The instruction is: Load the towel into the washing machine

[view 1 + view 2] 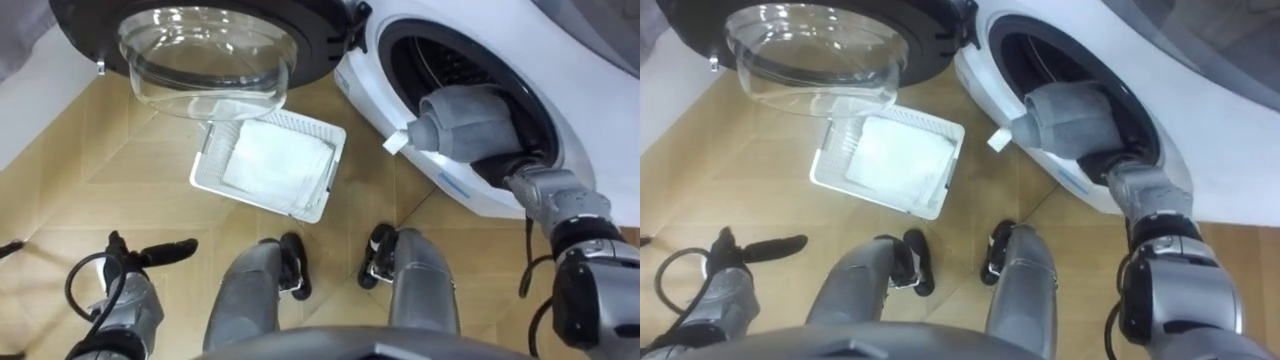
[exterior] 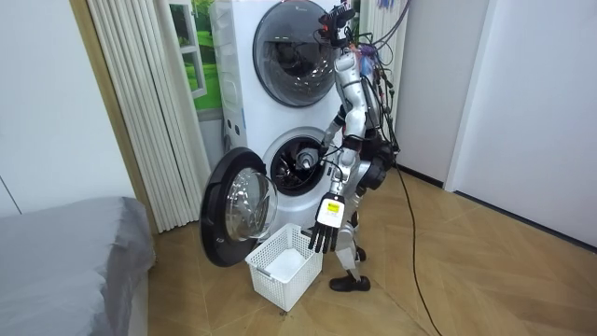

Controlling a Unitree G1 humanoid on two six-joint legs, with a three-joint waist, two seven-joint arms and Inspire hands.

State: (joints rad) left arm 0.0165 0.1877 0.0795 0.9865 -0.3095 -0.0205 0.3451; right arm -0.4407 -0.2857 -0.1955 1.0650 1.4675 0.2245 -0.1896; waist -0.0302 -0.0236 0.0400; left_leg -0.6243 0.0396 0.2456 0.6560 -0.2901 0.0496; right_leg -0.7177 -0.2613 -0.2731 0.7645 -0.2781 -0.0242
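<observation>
left hand (image 1: 150, 255) at lower left of the eye views, low by the robot's side. fingers straight and relaxed, grasping nothing. in the room view we see it hanging beside the thigh, above the basket.

door (image 1: 210, 50) of the washing machine swung wide open toward the robot's left. its clear glass bowl faces us at the top of the eye views, overhanging the far edge of the basket.

white slatted basket (image 1: 203, 168) on the wooden floor, just beside the robot's feet and below the door. something flat and white lies in it. we cannot tell whether that is cloth or the basket's bottom.

grey towel (image 1: 465, 120) bunched up in the round opening of the washing machine (image 1: 590, 110), resting on the lower rim, partly inside the drum. a small white tag sticks out at its left end.

right arm comes in from the lower right and runs into the opening. the right hand is buried under the towel. it grips the towel.

room view: 2 machines stacked, the robot standing close in front of the lower one.
</observation>
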